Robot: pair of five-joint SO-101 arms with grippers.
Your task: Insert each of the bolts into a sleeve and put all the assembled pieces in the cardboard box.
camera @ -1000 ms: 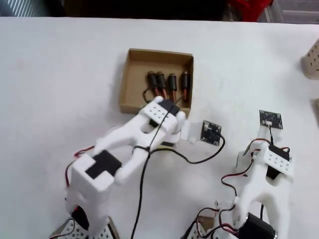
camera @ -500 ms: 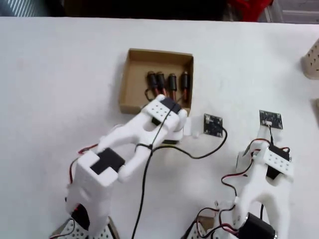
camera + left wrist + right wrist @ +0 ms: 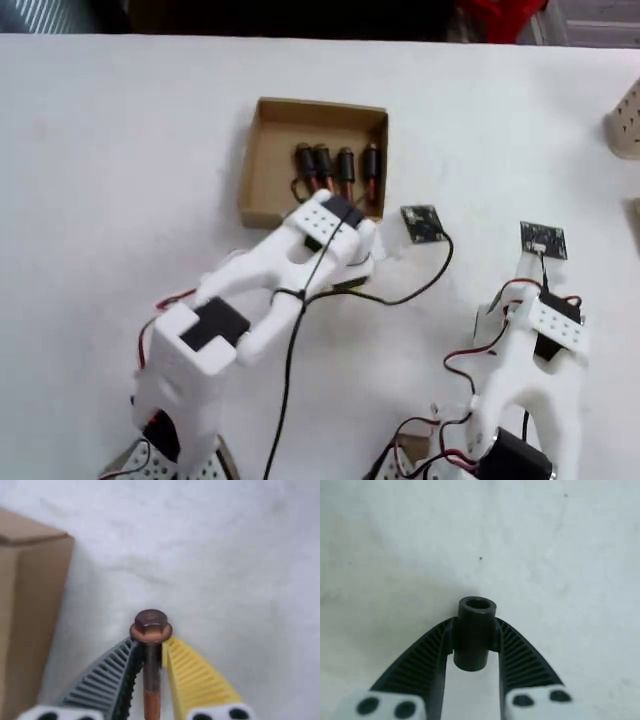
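Left wrist view: the left gripper [image 3: 150, 647], one finger grey and one yellow, is closed on a copper bolt [image 3: 151, 630]. It pinches just under the hexagonal head, and the shank runs back between the fingers. The cardboard box [image 3: 30, 605] stands just beside it.

Right wrist view: the right gripper [image 3: 475, 626] clamps a black sleeve [image 3: 477, 614] with its open mouth facing away from the wrist, above bare table.

High view: the box [image 3: 262, 160] holds four assembled pieces [image 3: 335, 165] in a row. The left arm [image 3: 300, 255] sits at the box's near right corner. The right arm [image 3: 545, 330] is well apart from the box, off to its right.

The step in hand is probably mating this last pair. To do it well, bring bolt and sleeve together away from the box wall and set the shank's free end square to the sleeve's mouth. Keep the two in one line and slide slowly. Both grips should stay firm, since a tilted bolt would likely jam at the rim or twist out.
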